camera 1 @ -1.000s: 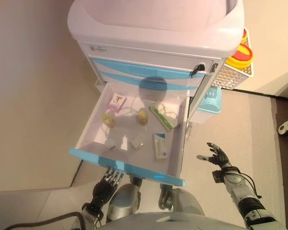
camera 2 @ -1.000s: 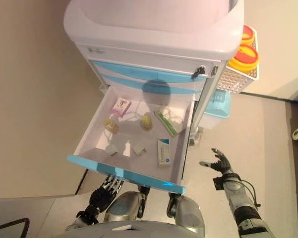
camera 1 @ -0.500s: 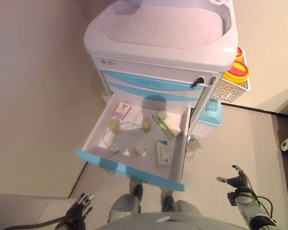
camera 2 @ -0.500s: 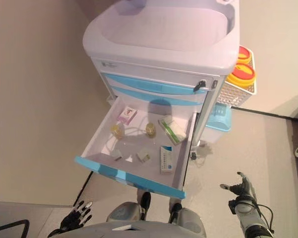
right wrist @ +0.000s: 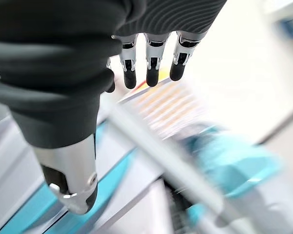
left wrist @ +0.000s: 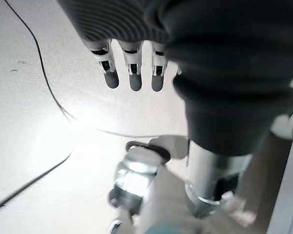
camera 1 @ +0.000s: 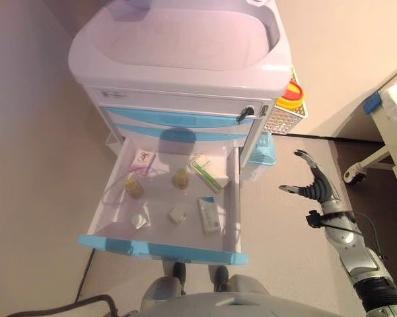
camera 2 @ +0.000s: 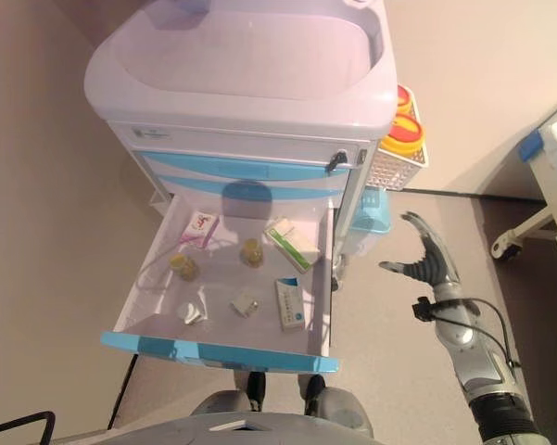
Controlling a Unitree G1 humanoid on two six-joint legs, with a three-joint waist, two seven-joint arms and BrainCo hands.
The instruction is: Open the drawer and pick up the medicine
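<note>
The white cart (camera 1: 178, 46) has blue drawer fronts, and its lowest drawer (camera 1: 158, 249) stands pulled out. Inside lie a pink box (camera 1: 143, 161), a green-and-white box (camera 1: 209, 173), a blue-and-white medicine box (camera 1: 209, 214), two yellow vials (camera 1: 133, 187) and small packets (camera 1: 177, 214). My right hand (camera 1: 312, 185) is raised in the air to the right of the cart, open and empty, apart from the drawer. My left hand (left wrist: 131, 68) shows only in the left wrist view, with straight fingers over the floor and nothing in it.
A white basket (camera 1: 277, 119) with yellow and red containers hangs on the cart's right side, above a light blue bin (camera 1: 264, 150). A white frame on a castor (camera 1: 383, 125) stands at the far right. A wall runs close along the left.
The camera has shifted. My right hand has risen from low down to beside the cart's right side. My left hand has dropped out of the eye views.
</note>
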